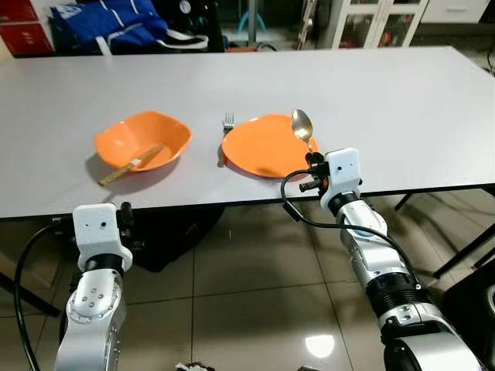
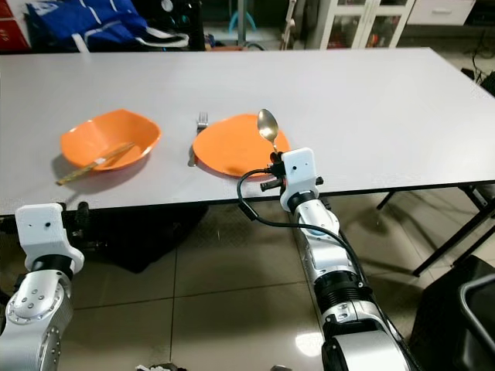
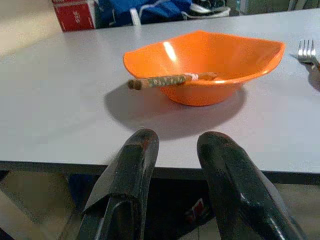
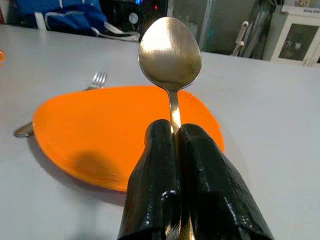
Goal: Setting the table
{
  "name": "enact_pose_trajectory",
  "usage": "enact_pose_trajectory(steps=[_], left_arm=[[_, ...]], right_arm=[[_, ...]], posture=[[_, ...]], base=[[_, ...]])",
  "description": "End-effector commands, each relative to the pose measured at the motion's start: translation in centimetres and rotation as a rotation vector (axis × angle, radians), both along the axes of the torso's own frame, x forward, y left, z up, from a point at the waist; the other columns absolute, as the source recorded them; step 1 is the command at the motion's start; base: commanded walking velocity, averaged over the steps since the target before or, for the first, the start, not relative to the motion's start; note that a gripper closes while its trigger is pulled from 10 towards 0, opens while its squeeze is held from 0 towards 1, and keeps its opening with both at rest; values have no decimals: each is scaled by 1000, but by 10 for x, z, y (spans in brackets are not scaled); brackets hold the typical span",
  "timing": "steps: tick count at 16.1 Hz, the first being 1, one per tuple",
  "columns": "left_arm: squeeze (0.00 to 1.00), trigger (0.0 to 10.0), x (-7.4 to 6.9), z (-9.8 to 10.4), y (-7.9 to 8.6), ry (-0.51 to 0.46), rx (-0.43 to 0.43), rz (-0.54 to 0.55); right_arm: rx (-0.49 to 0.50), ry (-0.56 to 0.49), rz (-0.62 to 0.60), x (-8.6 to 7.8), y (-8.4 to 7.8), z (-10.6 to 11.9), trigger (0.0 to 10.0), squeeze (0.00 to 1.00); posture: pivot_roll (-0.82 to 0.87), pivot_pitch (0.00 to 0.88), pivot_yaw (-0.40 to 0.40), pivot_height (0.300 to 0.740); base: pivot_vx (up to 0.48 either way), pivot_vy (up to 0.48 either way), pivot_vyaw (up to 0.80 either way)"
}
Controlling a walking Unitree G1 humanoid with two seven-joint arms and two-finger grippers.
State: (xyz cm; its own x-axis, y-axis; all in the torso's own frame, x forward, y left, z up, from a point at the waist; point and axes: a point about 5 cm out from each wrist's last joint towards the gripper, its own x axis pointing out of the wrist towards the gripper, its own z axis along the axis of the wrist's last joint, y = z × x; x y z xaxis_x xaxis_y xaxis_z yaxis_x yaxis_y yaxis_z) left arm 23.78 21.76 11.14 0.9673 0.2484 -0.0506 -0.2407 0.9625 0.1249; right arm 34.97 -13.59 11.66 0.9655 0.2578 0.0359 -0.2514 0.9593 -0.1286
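Spoon held up over the plate, not set down yet.

The spoon (image 4: 170, 52) could slip or land on the plate (image 1: 263, 147) just past the fingertips, because the right gripper (image 4: 176, 132) pinches only its thin handle. Those fingers are squeezed tight on the handle, with the scoop sticking up beyond them. The fork (image 1: 227, 122) lies at the plate's left side. The left gripper (image 3: 177, 145) holds nothing, fingers a little apart, with the bowl (image 3: 210, 62) and the chopstick (image 3: 165, 80) just ahead.

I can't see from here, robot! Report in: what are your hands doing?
Right gripper shut on spoon, held above orange plate. Left gripper open, at table edge facing orange bowl. Fork lies left of plate.
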Motion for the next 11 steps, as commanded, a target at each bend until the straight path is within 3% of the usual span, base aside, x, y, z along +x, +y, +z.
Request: enact_pose_trajectory(steps=[1,4,11], left_arm=[[0,10000,-2,-1,2,13,4,4],[0,10000,-2,-1,2,13,4,9],[0,10000,-1,-2,-2,19,19,-5]], right_arm=[[5,-13,7,-1,2,3,10000,0],[3,-9,13,-1,3,2,10000,0],[16,-23,34,3,8,10,10000,0]], posture=[[-27,48,14,740],[-28,53,11,740],[-26,46,18,740]], base=[[0,480,0],[0,445,0],[0,0,0]])
